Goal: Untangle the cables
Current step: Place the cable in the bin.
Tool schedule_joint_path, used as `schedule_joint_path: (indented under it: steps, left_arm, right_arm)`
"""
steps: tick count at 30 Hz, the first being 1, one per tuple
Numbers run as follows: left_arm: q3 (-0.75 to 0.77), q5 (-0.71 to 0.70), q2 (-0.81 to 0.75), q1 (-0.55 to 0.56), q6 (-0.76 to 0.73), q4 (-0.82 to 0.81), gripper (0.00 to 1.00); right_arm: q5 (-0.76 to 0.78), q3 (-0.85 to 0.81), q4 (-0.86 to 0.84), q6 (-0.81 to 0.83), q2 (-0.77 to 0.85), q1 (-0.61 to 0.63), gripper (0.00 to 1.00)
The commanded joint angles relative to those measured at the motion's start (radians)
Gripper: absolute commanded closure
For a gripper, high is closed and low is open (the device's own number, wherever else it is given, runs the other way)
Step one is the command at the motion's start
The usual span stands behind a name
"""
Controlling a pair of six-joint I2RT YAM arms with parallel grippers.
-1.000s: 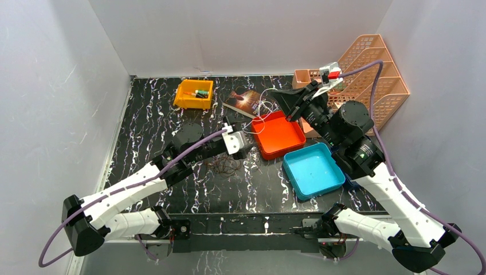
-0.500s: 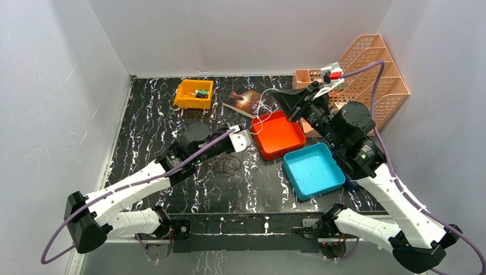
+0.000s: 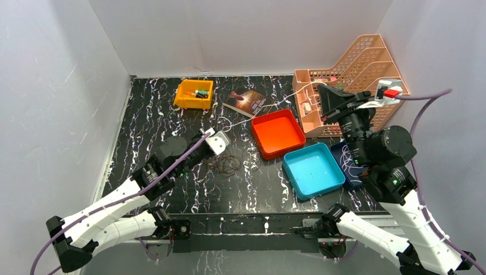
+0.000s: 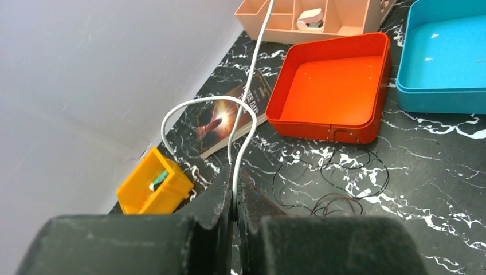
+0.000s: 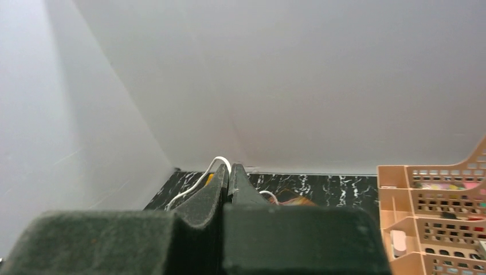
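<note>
White cable [image 4: 256, 63] pinched in L gripper [image 4: 234, 186], also R gripper [image 5: 228, 173], both closed, dark cables [image 4: 335, 192] slack

— How is the light?
— Bright and even, coming from above. The pale walls [image 3: 240, 34] spread it, so shadows on the dark table [image 3: 155, 120] are soft and hard to make out.
— Any glare?
— Hardly any. The red tray [image 4: 326, 123] glows vividly.
— And sharpness?
— The overhead view is crisp, though its walls lean outward at the edges. Close to each wrist lens, the left gripper [image 4: 234, 172] and right gripper [image 5: 229, 169] are dark and blurred; the white cable [image 4: 259, 51] is sharp.
</note>
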State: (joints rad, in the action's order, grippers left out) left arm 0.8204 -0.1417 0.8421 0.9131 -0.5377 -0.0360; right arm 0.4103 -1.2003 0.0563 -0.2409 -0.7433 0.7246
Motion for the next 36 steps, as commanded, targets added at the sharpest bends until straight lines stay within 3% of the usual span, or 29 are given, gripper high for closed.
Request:
schedule_joint_path:
  steps: [1, 6, 8, 11, 14, 18, 27, 32, 36]
  left_arm:
    - [-0.028, -0.102, -0.049, 0.004, 0.034, 0.062, 1.00]
    - [-0.048, -0.058, -0.061, 0.004, 0.062, 0.044, 0.99]
    - [-0.050, 0.000, -0.048, 0.004, 0.073, 0.028, 0.88]
    - [-0.035, 0.103, -0.007, 0.004, 0.092, 0.006, 0.52]
    - [-0.030, 0.167, 0.023, 0.004, 0.115, -0.042, 0.39]
    - [-0.034, 0.170, 0.034, 0.004, 0.141, -0.075, 0.32]
    - [-0.079, 0.084, 0.001, 0.005, 0.300, -0.075, 0.18]
    - [-0.064, -0.052, -0.002, 0.004, 0.457, -0.038, 0.13]
    - [-0.036, -0.129, 0.003, 0.005, 0.522, 0.015, 0.09]
  right_arm:
    - [0.133, -0.003, -0.019, 0.041, 0.019, 0.000, 1.00]
    - [0.116, -0.011, -0.010, 0.043, 0.018, 0.000, 1.00]
    - [0.072, -0.025, 0.008, 0.052, -0.001, 0.000, 1.00]
    - [-0.012, -0.069, 0.055, 0.065, -0.047, 0.000, 1.00]
    - [-0.043, -0.095, 0.091, 0.072, -0.089, 0.001, 1.00]
    - [0.013, -0.114, 0.130, 0.072, -0.118, 0.000, 1.00]
    - [0.409, -0.085, 0.172, 0.162, -0.131, -0.001, 1.00]
    - [0.541, -0.158, 0.225, 0.199, -0.201, -0.001, 1.00]
    - [0.638, -0.169, 0.164, 0.259, -0.211, -0.003, 1.00]
